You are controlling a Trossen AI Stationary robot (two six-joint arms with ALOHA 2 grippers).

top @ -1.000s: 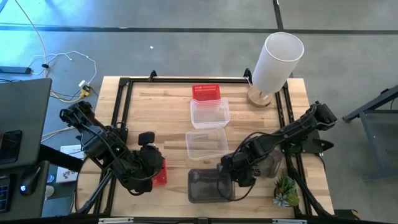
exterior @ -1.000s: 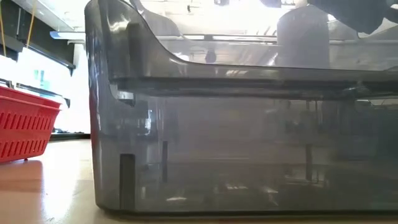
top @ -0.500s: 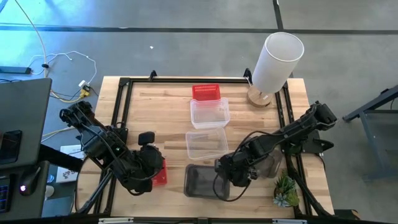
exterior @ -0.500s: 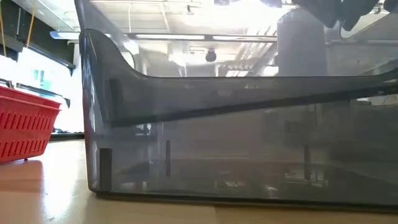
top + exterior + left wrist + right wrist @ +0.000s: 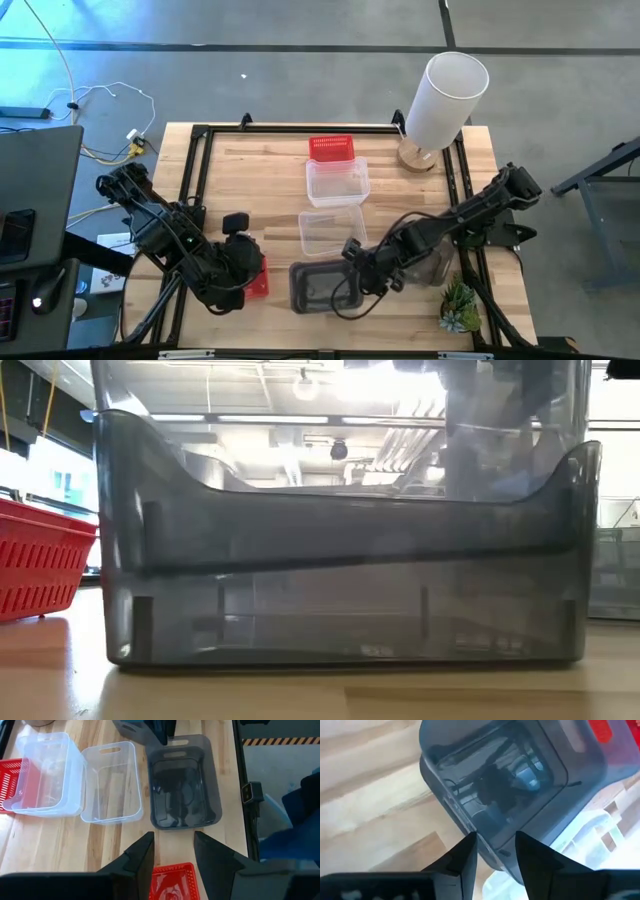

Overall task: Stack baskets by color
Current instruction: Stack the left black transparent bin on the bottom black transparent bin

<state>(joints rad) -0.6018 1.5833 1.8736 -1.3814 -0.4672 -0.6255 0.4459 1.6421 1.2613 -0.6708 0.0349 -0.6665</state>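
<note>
A dark smoky grey basket (image 5: 315, 288) (image 5: 340, 580) rests flat on its bottom near the table's front edge. My right gripper (image 5: 350, 275) (image 5: 495, 840) is open at this basket's right end, one finger on each side of the end wall; I see no touch. My left gripper (image 5: 250, 262) (image 5: 172, 837) hangs open above a red basket (image 5: 172, 880) at the front left. Two clear baskets (image 5: 332, 230) (image 5: 337, 182) lie in a row behind the grey one. Another red basket (image 5: 331, 148) stands beyond them.
A tall white cylinder (image 5: 440, 95) stands at the far right corner and a small green plant (image 5: 460, 305) at the near right. A second dark grey basket (image 5: 438, 268) lies partly under my right arm. Black rails (image 5: 200, 180) frame the tabletop.
My right gripper has rolled at the wrist, opened and let go of the dark grey basket. The basket was flat on the table, a little nearer the front edge. It still lies level on the table, now a little farther toward the left edge.
</note>
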